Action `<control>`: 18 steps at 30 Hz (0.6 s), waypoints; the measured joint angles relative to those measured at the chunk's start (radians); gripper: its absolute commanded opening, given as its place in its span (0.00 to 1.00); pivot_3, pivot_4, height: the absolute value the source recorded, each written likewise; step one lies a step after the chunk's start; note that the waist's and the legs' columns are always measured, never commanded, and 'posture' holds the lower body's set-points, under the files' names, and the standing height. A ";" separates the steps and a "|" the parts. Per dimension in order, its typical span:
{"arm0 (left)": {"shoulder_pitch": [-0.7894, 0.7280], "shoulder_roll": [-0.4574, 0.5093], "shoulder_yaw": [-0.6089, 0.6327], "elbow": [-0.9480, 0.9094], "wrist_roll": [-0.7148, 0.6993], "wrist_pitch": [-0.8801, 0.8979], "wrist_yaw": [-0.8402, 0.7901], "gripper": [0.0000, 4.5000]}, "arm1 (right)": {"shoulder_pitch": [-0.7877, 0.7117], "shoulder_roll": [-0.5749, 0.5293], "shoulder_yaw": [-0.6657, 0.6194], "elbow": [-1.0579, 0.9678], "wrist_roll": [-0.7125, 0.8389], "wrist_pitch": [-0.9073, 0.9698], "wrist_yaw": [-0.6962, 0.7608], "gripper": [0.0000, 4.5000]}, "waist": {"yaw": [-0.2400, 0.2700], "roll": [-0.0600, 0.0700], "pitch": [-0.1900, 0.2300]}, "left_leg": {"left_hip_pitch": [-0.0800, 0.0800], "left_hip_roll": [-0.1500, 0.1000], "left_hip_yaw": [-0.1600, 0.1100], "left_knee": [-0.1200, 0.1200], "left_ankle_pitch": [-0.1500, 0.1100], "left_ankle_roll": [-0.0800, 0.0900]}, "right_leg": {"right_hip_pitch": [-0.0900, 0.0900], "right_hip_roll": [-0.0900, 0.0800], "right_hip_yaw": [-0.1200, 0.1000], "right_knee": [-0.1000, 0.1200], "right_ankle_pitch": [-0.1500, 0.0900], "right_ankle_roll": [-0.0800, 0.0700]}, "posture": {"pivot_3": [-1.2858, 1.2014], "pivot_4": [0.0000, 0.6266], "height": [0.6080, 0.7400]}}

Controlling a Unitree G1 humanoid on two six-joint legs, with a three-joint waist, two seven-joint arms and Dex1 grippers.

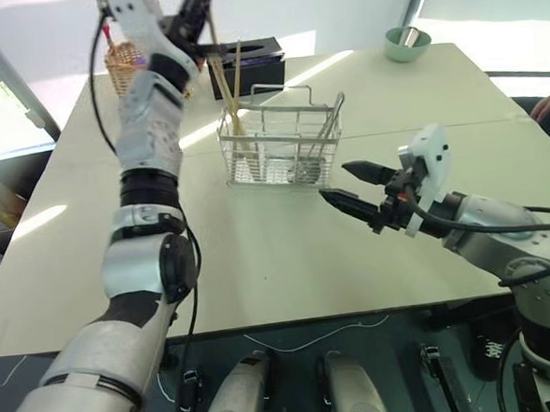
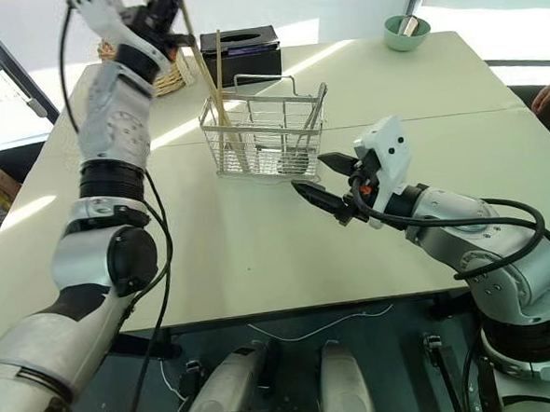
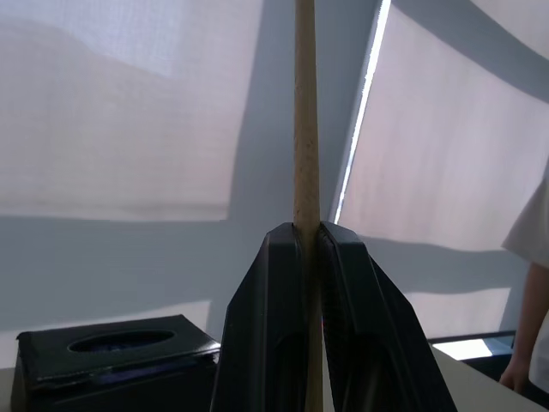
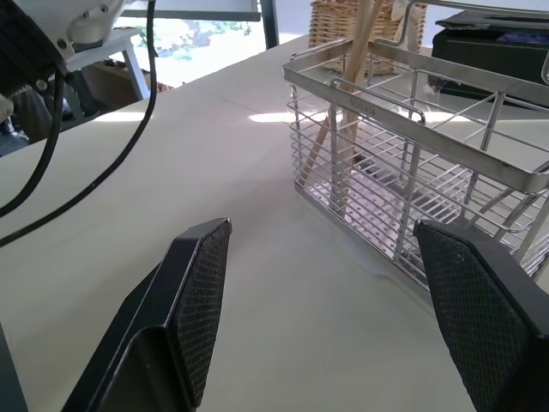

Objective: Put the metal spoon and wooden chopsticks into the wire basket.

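Wooden chopsticks stand tilted in the wire basket, one pinched by the raised left gripper; metal spoon leans inside (right end). Right gripper hovers spread nearby.

black tissue box | wicker basket | green bowl | table
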 measured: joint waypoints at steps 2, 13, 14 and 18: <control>0.025 -0.019 -0.013 0.001 0.002 -0.012 0.000 0.01 | 0.013 0.000 -0.004 -0.009 0.002 0.000 -0.011 0.78 | 0.001 0.000 0.000 | 0.000 0.000 0.000 0.000 0.000 0.000 | 0.000 0.000 0.000 0.000 0.000 0.000 | 0.52 0.24 0.89; 0.142 -0.072 -0.094 0.010 0.058 -0.077 0.002 0.01 | 0.030 0.000 -0.021 -0.030 0.034 0.000 -0.061 0.78 | 0.005 0.000 0.000 | 0.000 0.000 0.000 0.001 0.000 0.000 | 0.001 0.000 0.000 0.000 0.000 0.000 | 0.52 0.24 0.89; 0.145 -0.074 -0.098 0.012 0.060 -0.078 0.002 0.01 | 0.030 0.000 -0.022 -0.030 0.037 0.000 -0.064 0.78 | 0.006 0.000 0.000 | 0.000 0.000 0.000 0.001 0.000 0.000 | 0.001 0.000 0.000 0.000 0.000 0.000 | 0.52 0.24 0.89; 0.148 -0.083 -0.100 0.012 0.061 -0.078 0.002 0.36 | 0.030 -0.001 -0.022 -0.030 0.039 0.000 -0.071 0.78 | 0.006 0.000 0.000 | 0.000 0.000 0.000 0.001 0.000 0.000 | 0.001 0.000 0.000 0.000 0.000 0.000 | 0.52 0.24 0.89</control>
